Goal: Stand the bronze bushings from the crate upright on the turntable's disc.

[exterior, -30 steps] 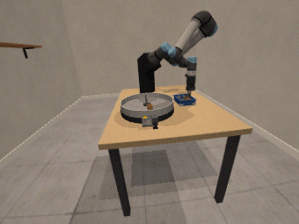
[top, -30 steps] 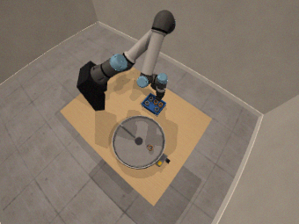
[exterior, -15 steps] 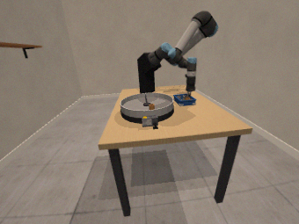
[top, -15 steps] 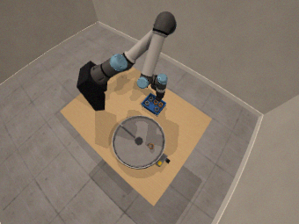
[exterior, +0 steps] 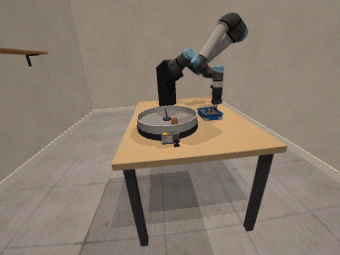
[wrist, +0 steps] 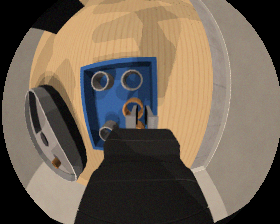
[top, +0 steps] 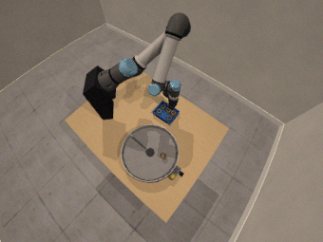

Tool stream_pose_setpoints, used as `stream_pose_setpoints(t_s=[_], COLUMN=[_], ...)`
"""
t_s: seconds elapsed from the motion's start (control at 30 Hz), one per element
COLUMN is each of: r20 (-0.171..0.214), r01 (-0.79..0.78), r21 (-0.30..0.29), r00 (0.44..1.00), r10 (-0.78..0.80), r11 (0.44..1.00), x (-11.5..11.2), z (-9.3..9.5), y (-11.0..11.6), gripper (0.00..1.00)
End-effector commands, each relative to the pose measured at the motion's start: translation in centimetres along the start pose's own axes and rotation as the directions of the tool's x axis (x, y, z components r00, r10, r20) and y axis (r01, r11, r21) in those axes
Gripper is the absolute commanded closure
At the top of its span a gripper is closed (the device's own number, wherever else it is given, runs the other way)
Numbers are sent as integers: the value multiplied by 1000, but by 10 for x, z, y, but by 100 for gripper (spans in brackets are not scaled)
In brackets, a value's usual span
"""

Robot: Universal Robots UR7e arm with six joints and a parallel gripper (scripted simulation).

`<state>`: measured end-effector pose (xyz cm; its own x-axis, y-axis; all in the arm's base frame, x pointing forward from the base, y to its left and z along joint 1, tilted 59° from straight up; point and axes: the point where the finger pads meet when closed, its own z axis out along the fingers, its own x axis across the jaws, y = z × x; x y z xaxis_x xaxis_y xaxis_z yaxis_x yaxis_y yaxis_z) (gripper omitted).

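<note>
Bronze bushing [top: 174,113] [wrist: 140,126] at right in the crate [top: 159,117] [exterior: 212,117] [wrist: 120,60] is below the gripper [top: 172,108] [exterior: 215,107] [wrist: 141,111], fingers parted and empty; centring before closure is advised.

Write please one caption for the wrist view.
Gripper above the blue crate, bronze and steel bushings inside, turntable beside.

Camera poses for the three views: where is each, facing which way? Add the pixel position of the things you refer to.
Top: high above the table [top: 204,131] [exterior: 240,142], looking down; whole arm shows.
Exterior: beyond the table's turntable [top: 124,166] [exterior: 145,128] [wrist: 80,167] end, facing the arm's base [top: 102,100] [exterior: 166,90]; whole arm shows.
Wrist: on the wrist, looking down past the tool [wrist: 141,117] into the crate [top: 158,117] [exterior: 212,117] [wrist: 89,120]; tool body and fingers show.
Top and exterior share the base.
</note>
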<state>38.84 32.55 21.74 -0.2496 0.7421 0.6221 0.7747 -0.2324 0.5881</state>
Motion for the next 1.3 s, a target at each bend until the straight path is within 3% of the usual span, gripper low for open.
stream_pose_setpoints(t_s=[0.0, 0.7, 1.27], r20=[0, 0, 0], r01=[1, 1, 1], r21=[-1, -1, -1], r00=[1000, 1000, 1000], r10=[-1, -1, -1], r11=[1000, 1000, 1000], x=[0, 0, 0], z=[0, 1, 22], y=[0, 0, 0], gripper=[64, 64, 64])
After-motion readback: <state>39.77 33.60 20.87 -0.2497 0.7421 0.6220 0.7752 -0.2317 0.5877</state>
